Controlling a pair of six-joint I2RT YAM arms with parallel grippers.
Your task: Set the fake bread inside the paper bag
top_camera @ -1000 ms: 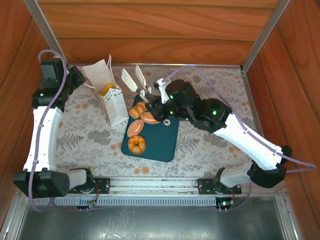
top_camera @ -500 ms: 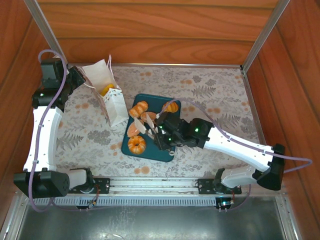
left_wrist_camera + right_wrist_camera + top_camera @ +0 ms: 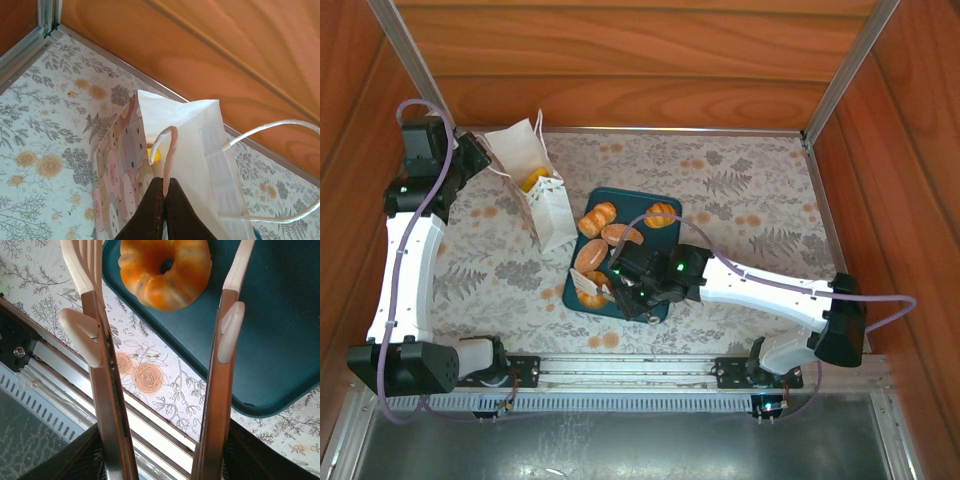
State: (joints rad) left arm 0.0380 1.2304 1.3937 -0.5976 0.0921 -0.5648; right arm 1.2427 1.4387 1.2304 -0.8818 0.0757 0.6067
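Five pieces of fake bread (image 3: 622, 235) lie on a dark teal tray (image 3: 638, 200) near the middle of a table covered with a flowered cloth (image 3: 750, 190). In the overhead view, a ridged roll (image 3: 597, 218) sits at the tray's far left. Another roll (image 3: 661, 214) lies at its far right, and an oval bun (image 3: 589, 254) is nearer the arms. A round pumpkin-shaped bun (image 3: 592, 288) (image 3: 600, 292) sits at the near left corner, partly covered by the right gripper.

The right arm reaches across from the right side and angles down over that corner. Its wrist camera shows the two long fingers (image 3: 227, 330) standing apart with a wide gap, so the pincer is open and grips nothing. The pumpkin-shaped bun rests on the tray between the pale tips. The left tip is at the bun's edge, though whether it touches cannot be told. The right tip is clear of the bun.

A white paper bag (image 3: 552, 210) stands upright on the cloth just left of the tray, its mouth open. Something yellow-orange (image 3: 533, 181) shows inside it, too small to identify.

The left gripper (image 3: 480, 160) is at the bag's far edge. In the left wrist view, its dark fingers (image 3: 152, 210) are pressed together on one of the bag's cord handles. The printed face is on the left, and the other white cord handle loops out to the right.
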